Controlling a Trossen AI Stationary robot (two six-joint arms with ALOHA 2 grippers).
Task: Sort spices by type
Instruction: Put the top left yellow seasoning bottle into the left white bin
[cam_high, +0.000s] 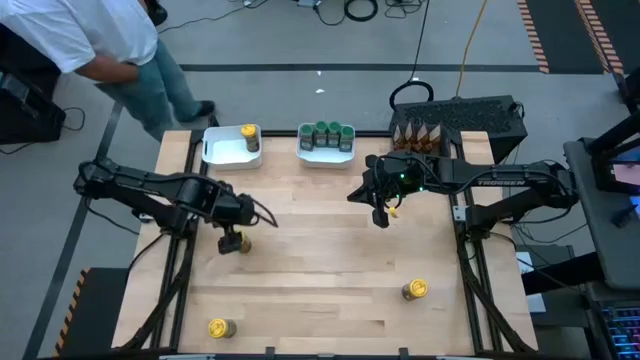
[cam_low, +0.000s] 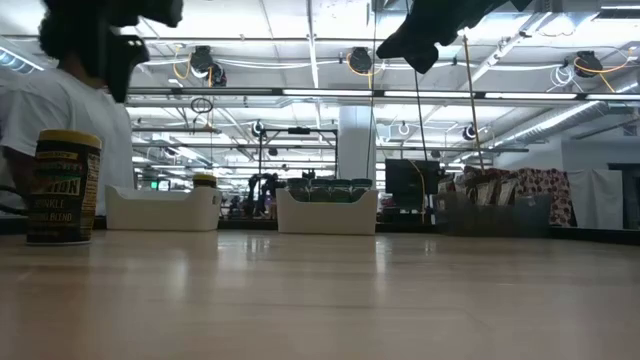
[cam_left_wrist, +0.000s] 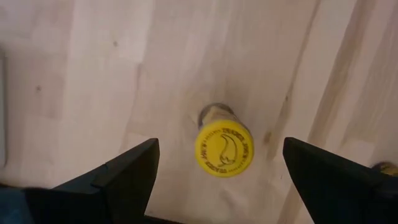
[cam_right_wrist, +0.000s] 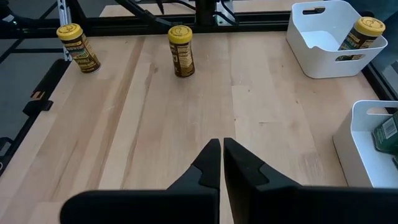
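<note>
Overhead layout of a wooden table (cam_high: 320, 270) with both arms over its middle band. Left gripper (cam_high: 232, 240) hangs directly above an upright yellow-lidded jar (cam_left_wrist: 224, 149) at left centre; its two fingers (cam_left_wrist: 127, 171) stand wide apart on either side of the lid, clear of it, holding nothing. Right gripper (cam_high: 381, 215) is raised over right centre, near the far trays; its fingers (cam_right_wrist: 208, 165) are pressed together, and a small yellow piece shows just beside the tip in the overhead view, though whether it is gripped cannot be told.

Along the far edge stand three holders. The left white tray (cam_high: 225, 148) contains one yellow-lidded jar (cam_high: 250, 137) at its right end. The middle white tray (cam_high: 326, 155) holds a row of green-lidded jars (cam_high: 327, 135). To the right, a dark rack (cam_high: 470, 115) carries the brown-orange pointed packets (cam_high: 415, 132), standing upright in a row.

Two more yellow-lidded jars remain loose on the table: one near the front left corner (cam_high: 220, 328), one at the near right (cam_high: 414, 290). In the table-level view a jar (cam_low: 63, 187) stands upright at far left.

A person (cam_high: 110, 45) in a white shirt stands beyond the far left corner.
</note>
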